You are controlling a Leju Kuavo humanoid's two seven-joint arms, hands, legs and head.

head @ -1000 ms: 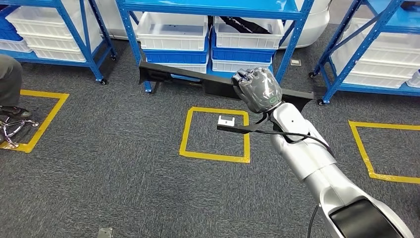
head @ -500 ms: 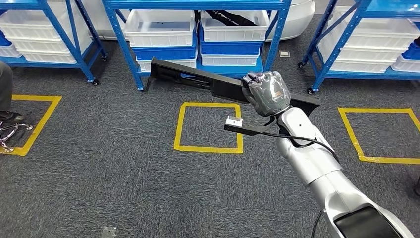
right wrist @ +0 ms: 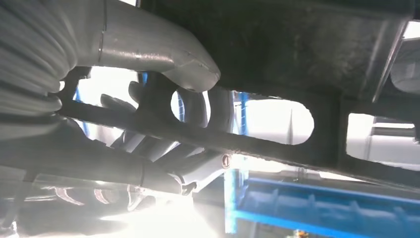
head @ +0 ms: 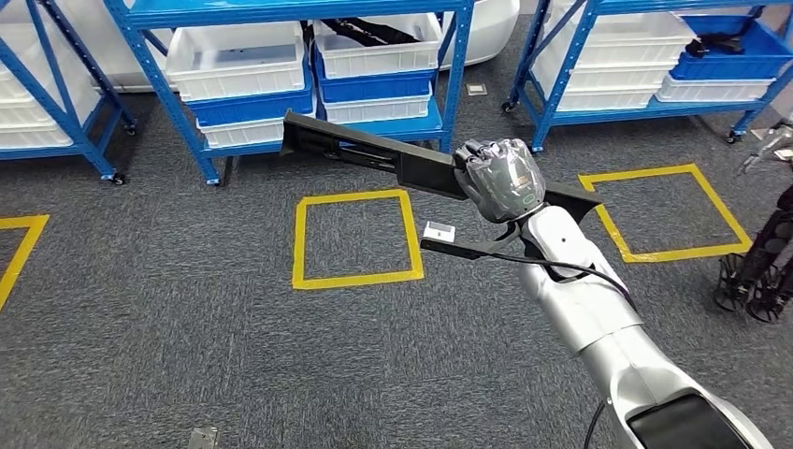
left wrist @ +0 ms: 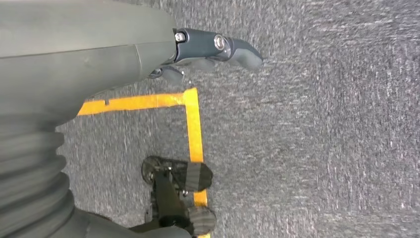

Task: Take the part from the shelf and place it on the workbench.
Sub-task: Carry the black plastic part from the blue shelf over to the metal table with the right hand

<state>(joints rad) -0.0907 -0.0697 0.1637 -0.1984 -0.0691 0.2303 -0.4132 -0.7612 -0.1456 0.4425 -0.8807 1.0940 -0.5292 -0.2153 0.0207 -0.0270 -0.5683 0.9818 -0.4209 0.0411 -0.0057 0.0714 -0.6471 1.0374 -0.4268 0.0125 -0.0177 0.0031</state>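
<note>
Grey carpet (head: 187, 355) spreads wide below the right hand (head: 500, 180), which grips the long black part (head: 374, 154) above a yellow floor square (head: 355, 238), near blue shelves (head: 281, 19). Left hand (left wrist: 208, 49) hangs, holding nothing, fingers apart.

Grey carpet floor (head: 187, 355) bears yellow tape squares (head: 355, 238) and blue shelving racks (head: 281, 84) on castors

Yellow tape square (head: 355, 238) on grey carpet (head: 187, 355); white bins (head: 238, 61) behind.
</note>
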